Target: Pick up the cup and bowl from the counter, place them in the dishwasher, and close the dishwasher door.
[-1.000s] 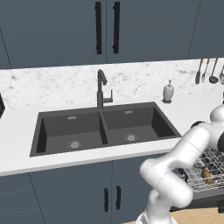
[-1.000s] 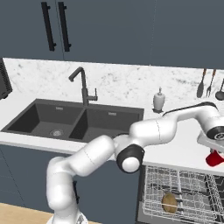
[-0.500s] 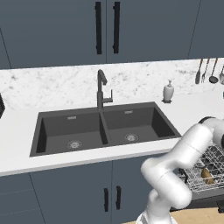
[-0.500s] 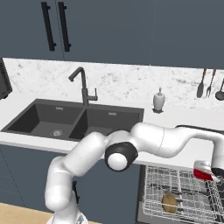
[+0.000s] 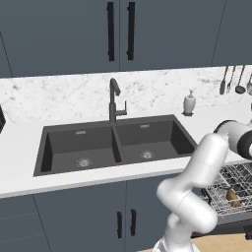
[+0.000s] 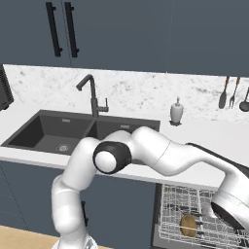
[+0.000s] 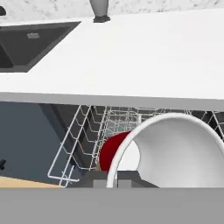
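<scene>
My gripper (image 7: 117, 178) is shut on the rim of the bowl (image 7: 175, 148), which is white inside and red outside. The bowl is tipped toward the camera and hangs just in front of the counter (image 7: 144, 52) edge, over the dishwasher's silver wire rack (image 7: 87, 135). In the right base view my wrist (image 6: 228, 210) reaches down at the rack (image 6: 194, 214). A tan cup (image 6: 188, 225) lies in that rack and is also in the left base view (image 5: 231, 197). The dishwasher door (image 5: 235, 222) lies open, a dark edge under the pulled-out rack.
A black double sink (image 5: 113, 142) with a dark faucet (image 5: 114, 101) is set in the counter to the left. A white soap dispenser (image 6: 177, 111) stands by the backsplash, with utensils (image 6: 233, 92) hanging at the right. Blue-grey cabinet doors (image 5: 123, 221) stand below the sink.
The arm has swung down and toward the front with the bowl, from counter height to just over the dishwasher rack. The jaws have stayed shut on it.
</scene>
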